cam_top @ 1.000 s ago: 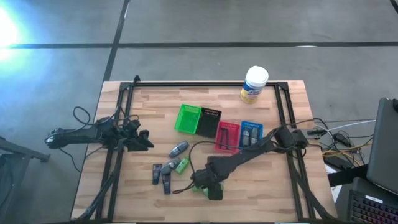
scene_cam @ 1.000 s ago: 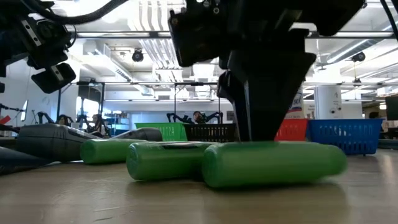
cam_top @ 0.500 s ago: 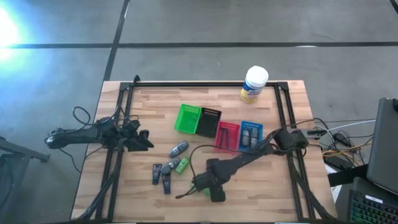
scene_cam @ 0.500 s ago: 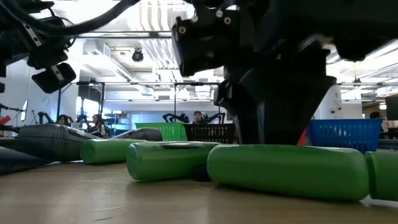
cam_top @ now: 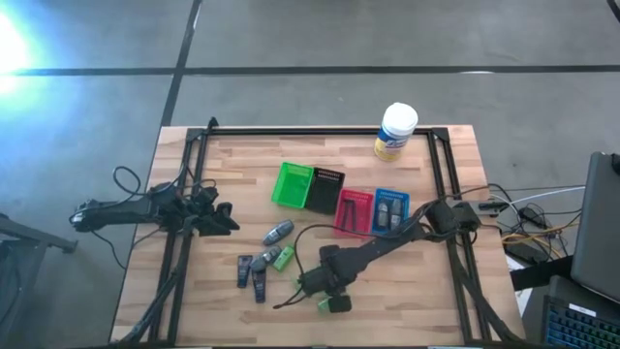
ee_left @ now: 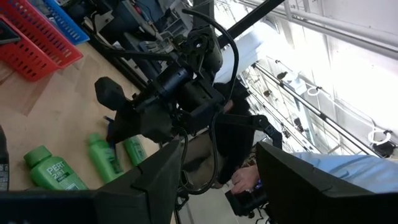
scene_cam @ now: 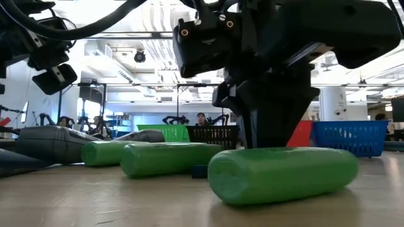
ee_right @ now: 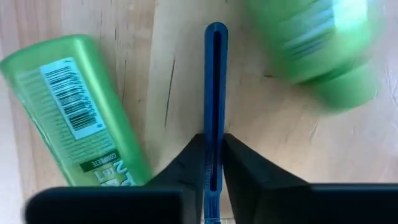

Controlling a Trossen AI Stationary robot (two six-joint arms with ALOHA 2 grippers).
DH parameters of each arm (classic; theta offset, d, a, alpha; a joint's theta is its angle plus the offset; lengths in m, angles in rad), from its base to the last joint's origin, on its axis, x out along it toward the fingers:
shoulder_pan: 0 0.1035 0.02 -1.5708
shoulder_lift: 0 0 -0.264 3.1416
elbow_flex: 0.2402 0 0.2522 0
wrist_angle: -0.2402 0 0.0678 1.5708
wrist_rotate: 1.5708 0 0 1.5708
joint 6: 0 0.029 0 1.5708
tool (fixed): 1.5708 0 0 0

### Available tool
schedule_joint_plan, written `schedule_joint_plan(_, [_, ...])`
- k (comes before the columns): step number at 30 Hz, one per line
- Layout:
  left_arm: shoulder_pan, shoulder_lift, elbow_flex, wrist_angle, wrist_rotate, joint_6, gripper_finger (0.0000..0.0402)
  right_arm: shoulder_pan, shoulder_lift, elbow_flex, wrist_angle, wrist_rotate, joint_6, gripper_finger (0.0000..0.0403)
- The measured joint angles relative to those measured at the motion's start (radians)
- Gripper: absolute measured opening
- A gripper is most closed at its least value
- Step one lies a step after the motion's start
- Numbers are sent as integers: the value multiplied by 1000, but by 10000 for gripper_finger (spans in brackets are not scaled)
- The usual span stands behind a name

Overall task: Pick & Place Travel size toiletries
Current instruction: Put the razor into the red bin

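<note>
- My right gripper (cam_top: 325,291) sits low in the lower centre of the high view, pressed down at the wooden table (cam_top: 417,301), with its arm running up and right toward the table's right edge.
- In my right wrist view my two dark fingers (ee_right: 186,165) are nipped narrow on a thin blue flat stick (ee_right: 216,99) that stands on edge between them, reaching away across the boards.
- A bright green plastic bottle with a barcode label (ee_right: 74,106) lies just beside the stick on one side; a second green bottle (ee_right: 317,43), blurred, lies on the other side, apart from it.
- In the low view a fat green bottle (scene_cam: 284,173) lies on its side in the lower right foreground, directly under my right gripper's dark body, and another green bottle (scene_cam: 167,157) lies behind it at centre left.
- In the high view, small dark grey tubes (cam_top: 250,269) lie left of my right gripper, a grey oblong tube (cam_top: 278,232) is above them, and a small green bottle (cam_top: 283,257) is between.
- Green (cam_top: 292,184), black (cam_top: 325,190), red (cam_top: 354,210) and blue (cam_top: 390,209) bins line the centre of the table.
- My left gripper (cam_top: 225,218) waits at the left of the table; I cannot tell how it stands.
</note>
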Motion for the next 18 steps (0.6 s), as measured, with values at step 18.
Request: schedule_joint_plan(18, [1, 0, 0, 1, -65, 32, 213, -146, -374, -162, -351, 186, 1082, 19])
